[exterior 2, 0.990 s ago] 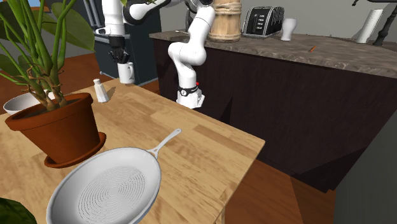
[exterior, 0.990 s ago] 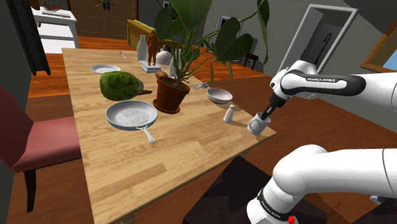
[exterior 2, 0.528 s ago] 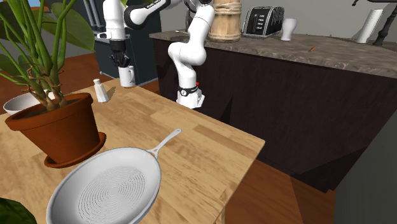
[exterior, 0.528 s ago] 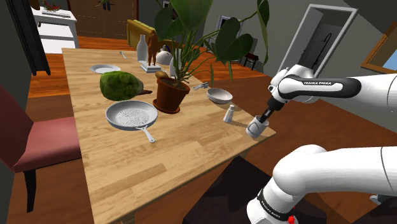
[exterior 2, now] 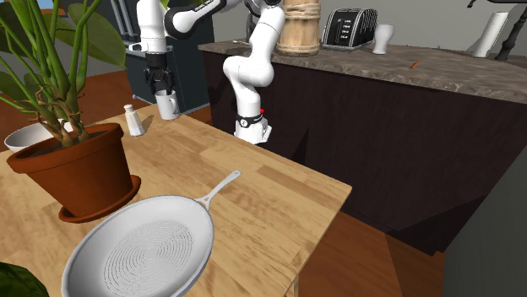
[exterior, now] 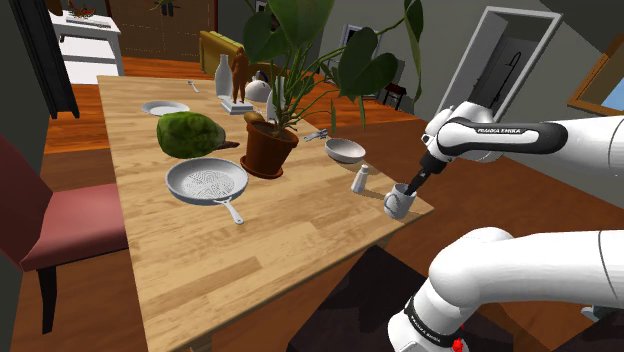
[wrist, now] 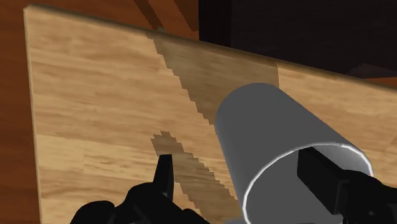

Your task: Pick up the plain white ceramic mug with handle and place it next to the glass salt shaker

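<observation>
Wrist view: jaws apart astride mug (wrist: 273, 127) wall; I worry a skewed lift hooks it off the nearby bench (wrist: 95, 108) edge.

The white arm (exterior: 505, 133) reaches out long and level, then bends down at the wrist. The black gripper (exterior: 410, 187) hangs low and points down, leaning a bit to the shoulder view's left. Its two fingers (wrist: 167, 173) stand apart with a wide gap between them.
</observation>
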Robot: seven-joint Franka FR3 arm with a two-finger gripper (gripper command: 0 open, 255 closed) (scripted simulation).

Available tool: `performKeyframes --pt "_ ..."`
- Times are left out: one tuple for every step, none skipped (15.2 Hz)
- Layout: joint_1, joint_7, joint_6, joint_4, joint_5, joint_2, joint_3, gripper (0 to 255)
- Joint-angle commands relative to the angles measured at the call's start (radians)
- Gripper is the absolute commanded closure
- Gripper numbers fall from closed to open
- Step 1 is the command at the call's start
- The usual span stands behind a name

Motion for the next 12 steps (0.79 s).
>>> performKeyframes --pt "0.0 0.0 0.0 0.0 0.0 0.0 0.0 0" --pt "0.0 0.0 0.0 0.0 0.0 0.0 0.0 0" --pt "-0.004 0.0 -0.041 0.021 0.007 -0.02 0.016 0" --pt "-0.008 0.0 -0.081 0.044 0.014 -0.037 0.031 0" --pt "-0.01 -0.001 -0.12 0.068 0.022 -0.052 0.046 0" --pt "-0.011 -0.002 -0.15 0.087 0.028 -0.062 0.056 0" --pt "-0.011 -0.002 -0.15 0.087 0.028 -0.062 0.056 0" --pt "-0.012 -0.002 -0.15 0.087 0.028 -0.063 0.056 0" --pt "-0.012 -0.002 -0.15 0.087 0.028 -0.062 0.056 0" --pt "-0.011 -0.002 -0.15 0.087 0.028 -0.062 0.056 0" --pt "-0.011 -0.002 -0.15 0.087 0.028 -0.062 0.056 0" --pt "-0.011 -0.002 -0.15 0.087 0.028 -0.062 0.056 0"
